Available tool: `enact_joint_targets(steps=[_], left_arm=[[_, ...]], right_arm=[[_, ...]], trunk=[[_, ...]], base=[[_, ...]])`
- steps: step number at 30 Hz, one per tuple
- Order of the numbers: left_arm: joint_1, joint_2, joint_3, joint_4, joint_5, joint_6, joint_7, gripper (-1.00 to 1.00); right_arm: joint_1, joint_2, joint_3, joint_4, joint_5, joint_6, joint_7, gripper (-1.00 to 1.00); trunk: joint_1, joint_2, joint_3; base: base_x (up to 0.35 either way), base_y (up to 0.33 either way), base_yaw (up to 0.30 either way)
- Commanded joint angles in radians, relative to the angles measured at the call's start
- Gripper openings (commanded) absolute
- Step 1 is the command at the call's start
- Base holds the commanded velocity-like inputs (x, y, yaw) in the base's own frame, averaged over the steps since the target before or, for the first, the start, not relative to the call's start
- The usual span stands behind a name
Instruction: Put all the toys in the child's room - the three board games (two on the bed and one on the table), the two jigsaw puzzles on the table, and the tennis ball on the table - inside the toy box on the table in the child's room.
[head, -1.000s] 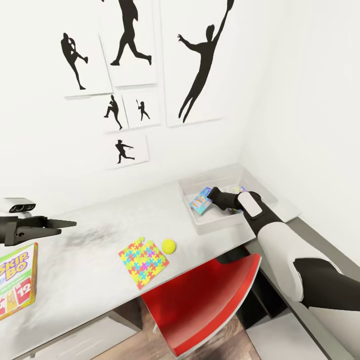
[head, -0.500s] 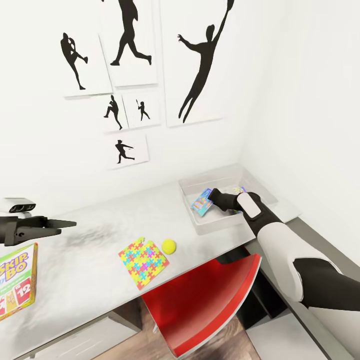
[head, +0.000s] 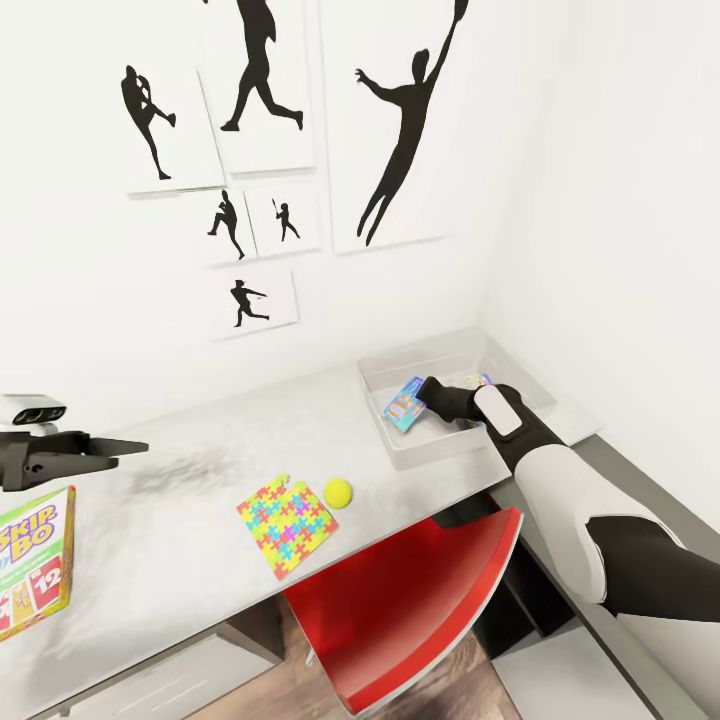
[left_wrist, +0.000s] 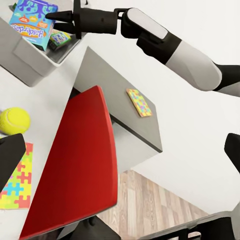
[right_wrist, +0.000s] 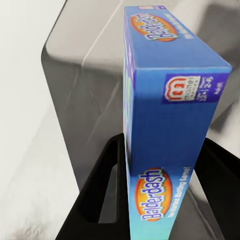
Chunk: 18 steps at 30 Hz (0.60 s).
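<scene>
My right gripper (head: 424, 394) is shut on the light blue board game (head: 404, 403), holding it tilted on edge just inside the grey toy box (head: 440, 449) at the table's right end. The right wrist view shows the game (right_wrist: 165, 125) clamped between both fingers (right_wrist: 100, 200). Another printed box (left_wrist: 60, 37) lies in the toy box. One jigsaw puzzle (head: 287, 524) and the tennis ball (head: 338, 491) rest near the table's front edge. A green-topped board game (head: 35, 570) lies at the far left, below my open left gripper (head: 125, 450). A second jigsaw puzzle (left_wrist: 139, 102) lies on the grey side cabinet (left_wrist: 120, 125).
A red chair (head: 410, 600) is tucked under the table (head: 180, 540) in front of the puzzle and ball. White walls close the corner behind and right of the toy box, with black silhouette pictures (head: 400, 130). Wood floor (left_wrist: 150, 200) shows beyond the cabinet.
The right gripper has shifted the blue board game slightly lower into the toy box. The left gripper has drawn back a little to the left.
</scene>
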Motion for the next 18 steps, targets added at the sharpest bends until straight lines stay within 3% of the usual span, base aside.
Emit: enact_joint_targets(steps=[1,18], left_arm=[[-0.001,0.001,0.0,0.0,0.001,0.011,-0.004,1.0],[-0.001,0.0,0.001,0.0,0.001,0.011,-0.004,1.0]], right_arm=[[-0.001,0.0,0.001,0.0,0.001,0.003,0.001,-1.0],[-0.001,-0.002,0.002,0.0,0.001,0.003,0.001,-1.0]], trunk=[[0.001,-0.002,-0.002],[0.001,-0.002,-0.002]], base=[[0.0,0.0,0.0],[0.0,0.0,0.0]])
